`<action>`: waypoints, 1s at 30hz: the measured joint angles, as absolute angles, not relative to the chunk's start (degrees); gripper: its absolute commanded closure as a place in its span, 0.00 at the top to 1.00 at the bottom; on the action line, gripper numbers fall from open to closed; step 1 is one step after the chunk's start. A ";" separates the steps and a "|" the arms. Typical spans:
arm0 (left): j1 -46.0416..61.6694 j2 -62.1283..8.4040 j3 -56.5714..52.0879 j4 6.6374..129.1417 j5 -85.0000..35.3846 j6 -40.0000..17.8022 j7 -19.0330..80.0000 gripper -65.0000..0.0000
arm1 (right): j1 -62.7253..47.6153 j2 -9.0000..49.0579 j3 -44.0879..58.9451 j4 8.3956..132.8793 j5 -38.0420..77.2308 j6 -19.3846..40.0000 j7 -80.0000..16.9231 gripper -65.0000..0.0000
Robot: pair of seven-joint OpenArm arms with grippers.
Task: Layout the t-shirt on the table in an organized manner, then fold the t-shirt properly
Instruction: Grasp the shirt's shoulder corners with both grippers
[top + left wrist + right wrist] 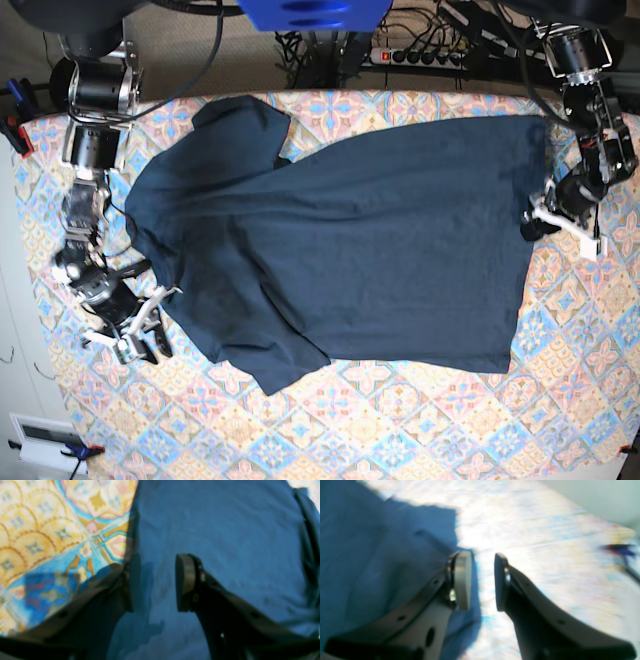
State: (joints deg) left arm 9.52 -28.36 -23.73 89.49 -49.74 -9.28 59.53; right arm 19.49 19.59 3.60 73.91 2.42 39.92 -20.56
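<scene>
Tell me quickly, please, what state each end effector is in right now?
Left end effector: open, holding nothing, over the t-shirt.
Right end effector: open, holding nothing, at the t-shirt's edge above the table.

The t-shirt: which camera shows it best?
The base view: the whole t-shirt lies spread on the table, both sleeves visible. The left wrist view shows blue fabric and patterned tablecloth beneath the left hand; the right wrist view shows one blurred edge beside the right hand.
</scene>
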 measured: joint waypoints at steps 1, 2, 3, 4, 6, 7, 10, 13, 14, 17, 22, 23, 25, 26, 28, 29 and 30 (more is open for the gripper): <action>11.51 -28.56 -24.49 91.31 -50.78 -9.28 60.86 0.34 | 17.87 19.66 5.13 76.29 3.27 39.81 -22.26 0.24; 13.72 -28.32 -25.96 92.97 -51.68 -9.26 62.04 0.34 | 16.36 19.68 6.48 78.48 3.84 39.81 -24.03 0.24; 16.25 -27.86 -27.83 95.00 -51.94 -9.19 63.72 0.34 | 14.06 19.51 7.62 80.82 4.29 39.88 -26.50 0.24; 18.41 -27.49 -30.00 96.42 -52.18 -9.23 64.97 0.34 | 11.86 19.38 8.56 82.65 4.99 40.16 -28.51 0.24; 20.99 -27.18 -33.15 98.08 -52.05 -9.23 65.52 0.34 | 7.75 19.09 10.59 86.76 6.79 40.25 -31.64 0.24; 21.78 -27.00 -34.41 98.56 -52.05 -9.23 65.69 0.34 | 6.02 19.20 11.44 88.66 7.99 40.27 -32.91 0.24; 25.04 -26.81 -37.04 99.44 -52.71 -9.28 67.59 0.34 | 2.31 19.38 13.19 93.65 9.58 39.86 -35.70 0.24; 29.67 -26.59 -38.11 101.45 -51.86 -9.02 68.99 0.34 | -3.79 19.40 15.05 98.65 12.80 40.18 -37.08 0.24; 31.05 -26.52 -37.95 102.41 -51.48 -9.19 69.49 0.34 | -5.93 19.27 15.18 99.70 13.15 40.07 -38.06 0.24; 32.91 -26.48 -37.63 103.70 -52.31 -9.28 69.32 0.34 | -10.76 19.38 15.31 102.30 15.29 40.16 -39.64 0.24; 33.34 -26.46 -37.63 103.66 -45.60 -9.26 68.88 0.34 | -16.10 19.22 15.22 104.01 16.56 40.29 -38.87 0.24; 33.12 -26.17 -37.12 103.59 -44.23 -9.30 68.64 0.34 | -16.88 19.25 15.18 104.01 16.51 40.25 -39.00 0.24; 31.79 -25.32 -34.50 103.44 -41.28 -9.28 68.47 0.34 | -17.65 19.25 15.14 104.01 16.12 40.27 -39.16 0.24; 31.09 -24.88 -32.93 103.11 -40.49 -9.32 68.69 0.34 | -17.65 19.27 14.96 104.01 16.14 40.25 -39.07 0.24; 30.26 -24.40 -30.92 102.41 -40.27 -9.74 68.01 0.34 | -18.28 19.25 14.96 104.07 16.43 40.23 -38.79 0.24; 30.20 -24.45 -30.09 101.82 -39.86 -9.87 66.17 0.34 | -18.74 19.27 14.96 104.16 16.56 40.23 -38.63 0.24; 30.22 -24.45 -29.52 100.99 -39.05 -9.67 64.16 0.34 | -19.31 19.29 14.96 104.16 16.58 40.23 -38.61 0.24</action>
State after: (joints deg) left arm 30.22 -24.45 -29.52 100.99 -39.05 -9.67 64.16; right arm -19.31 19.29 14.96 104.16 16.58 40.23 -38.61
